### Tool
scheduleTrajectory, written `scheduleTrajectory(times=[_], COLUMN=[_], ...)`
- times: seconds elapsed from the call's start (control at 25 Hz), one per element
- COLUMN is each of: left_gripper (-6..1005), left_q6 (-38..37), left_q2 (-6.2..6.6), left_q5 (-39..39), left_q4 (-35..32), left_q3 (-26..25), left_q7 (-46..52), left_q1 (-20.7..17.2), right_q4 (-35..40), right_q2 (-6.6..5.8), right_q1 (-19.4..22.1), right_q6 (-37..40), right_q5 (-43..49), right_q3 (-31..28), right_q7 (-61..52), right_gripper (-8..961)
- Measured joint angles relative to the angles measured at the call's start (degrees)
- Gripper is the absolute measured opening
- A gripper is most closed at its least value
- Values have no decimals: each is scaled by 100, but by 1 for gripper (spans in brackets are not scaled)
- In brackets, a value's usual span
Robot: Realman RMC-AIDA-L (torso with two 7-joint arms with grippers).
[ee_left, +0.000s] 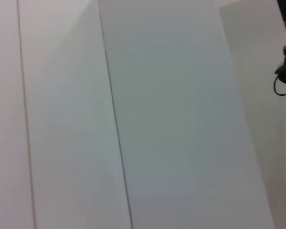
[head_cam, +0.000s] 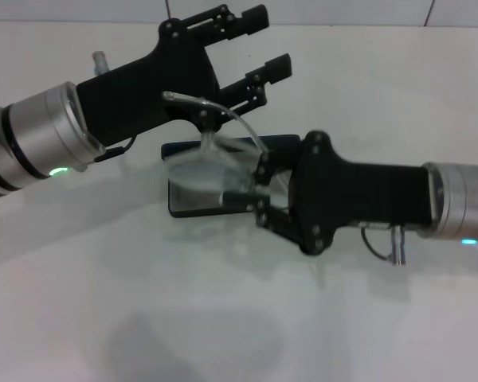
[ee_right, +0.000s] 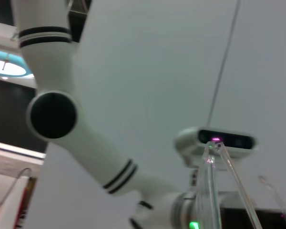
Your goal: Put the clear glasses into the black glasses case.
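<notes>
The black glasses case (head_cam: pixel 183 150) lies open in the middle of the white table, its lid toward the back. The clear glasses (head_cam: pixel 207 163) hang tilted high over the case's grey inside, with one thin arm (head_cam: pixel 223 107) arching up and to the left. My right gripper (head_cam: pixel 251 191) reaches in from the right and is shut on the glasses at their right end. A clear arm of the glasses (ee_right: pixel 207 191) stands close up in the right wrist view. My left gripper (head_cam: pixel 267 44) is open, raised behind the case and holding nothing.
White table (head_cam: pixel 183 318) all around the case. The left forearm (head_cam: pixel 56 135) crosses the back left, the right forearm (head_cam: pixel 430 199) the right side. The left wrist view has mostly white panels (ee_left: pixel 171 119) with seams.
</notes>
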State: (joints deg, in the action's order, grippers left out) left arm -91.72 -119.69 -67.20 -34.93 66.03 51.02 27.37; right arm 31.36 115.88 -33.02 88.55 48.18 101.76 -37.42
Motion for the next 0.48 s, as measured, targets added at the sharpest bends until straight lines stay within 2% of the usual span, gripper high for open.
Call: scheduleTrajectory(times=[0.16, 0.48], left_gripper=[556, 556], left_q6=[-3, -3], left_q2=[-4, -3], left_q5=[64, 21], left_q4=[40, 48], left_q3=[0, 0], left_q7=[-189, -193], left_q1=[-49, -39], right_q4=[-6, -12], right_q2=[-27, -55], right_q1=[17, -31], right_q6=[-197, -347], right_q5=[31, 108], right_q3=[-234, -237], right_q7=[-316, -477], right_gripper=[121, 120])
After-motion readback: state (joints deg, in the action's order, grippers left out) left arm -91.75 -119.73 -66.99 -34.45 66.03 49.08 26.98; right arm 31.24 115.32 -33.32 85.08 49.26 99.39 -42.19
